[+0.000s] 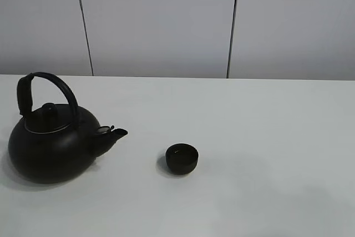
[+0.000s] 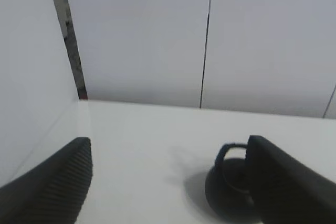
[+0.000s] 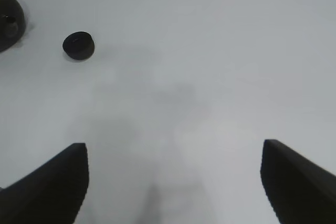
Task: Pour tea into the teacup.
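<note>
Nearest us, the right tool [image 3: 173,182] hangs over bare table [image 1: 266,154] with its fingers spread wide and nothing between them. The left tool [image 2: 168,182] is likewise parted – empty, with the kettle [image 1: 52,140] seemingly beyond it. Farther on, the teacup [image 1: 182,159] stands upright near the kettle's spout [image 1: 113,134], not touching it.

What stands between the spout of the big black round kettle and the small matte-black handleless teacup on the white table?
Nothing visible does. In the high view only bare white table lies between the spout of the big black round kettle and the small matte-black handleless teacup. The cup stands apart from the kettle, on the side where the spout points.
</note>
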